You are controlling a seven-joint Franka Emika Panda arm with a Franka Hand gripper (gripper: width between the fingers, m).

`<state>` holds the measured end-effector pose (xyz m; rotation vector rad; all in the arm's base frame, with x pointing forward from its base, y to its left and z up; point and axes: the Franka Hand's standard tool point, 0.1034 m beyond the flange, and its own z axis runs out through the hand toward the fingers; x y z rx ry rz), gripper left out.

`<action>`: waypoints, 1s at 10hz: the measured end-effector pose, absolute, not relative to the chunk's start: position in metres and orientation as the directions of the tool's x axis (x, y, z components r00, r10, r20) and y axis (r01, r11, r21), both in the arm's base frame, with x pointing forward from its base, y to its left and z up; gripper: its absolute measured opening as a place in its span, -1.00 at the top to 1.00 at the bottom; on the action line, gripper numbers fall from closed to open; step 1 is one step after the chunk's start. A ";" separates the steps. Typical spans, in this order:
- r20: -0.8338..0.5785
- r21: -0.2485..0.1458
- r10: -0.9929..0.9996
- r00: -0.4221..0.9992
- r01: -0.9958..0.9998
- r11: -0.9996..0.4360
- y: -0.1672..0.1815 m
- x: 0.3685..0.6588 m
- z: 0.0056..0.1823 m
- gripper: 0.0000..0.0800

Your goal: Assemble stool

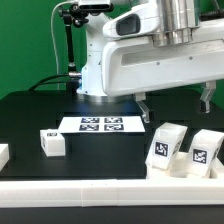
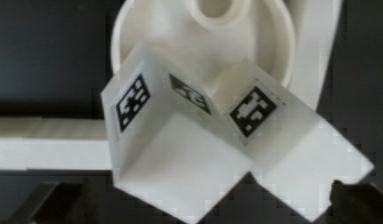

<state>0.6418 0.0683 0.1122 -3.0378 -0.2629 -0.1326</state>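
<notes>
Two white stool legs with marker tags stand side by side at the exterior view's right, one [image 1: 167,150] beside the other [image 1: 205,152]. A third leg [image 1: 52,142] stands apart towards the exterior view's left. My gripper [image 1: 175,102] hangs open above the two right legs, holding nothing. In the wrist view the pair fills the middle, one leg [image 2: 161,150] close to the other [image 2: 286,150], with my gripper [image 2: 214,212] open and its dark fingertips [image 2: 357,200] wide apart to either side. The round seat [image 2: 223,35] lies just beyond them. Part of it shows around the feet of the right legs in the exterior view.
The marker board [image 1: 100,124] lies flat at the table's middle in front of the robot base. A long white rail [image 1: 100,195] runs along the front edge, and it also shows in the wrist view [image 2: 46,140]. Another white piece [image 1: 3,153] shows at the exterior view's left edge.
</notes>
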 end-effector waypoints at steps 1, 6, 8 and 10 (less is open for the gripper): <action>0.101 -0.054 0.303 0.948 0.310 -0.949 0.067 0.642 0.110 -0.62; 0.067 0.021 0.658 0.750 0.658 -0.753 0.062 0.639 0.100 -0.62; 0.057 0.022 0.718 0.693 0.718 -0.695 0.057 0.638 0.095 -0.62; 0.053 0.019 0.717 0.695 0.717 -0.697 0.056 0.637 0.091 -0.62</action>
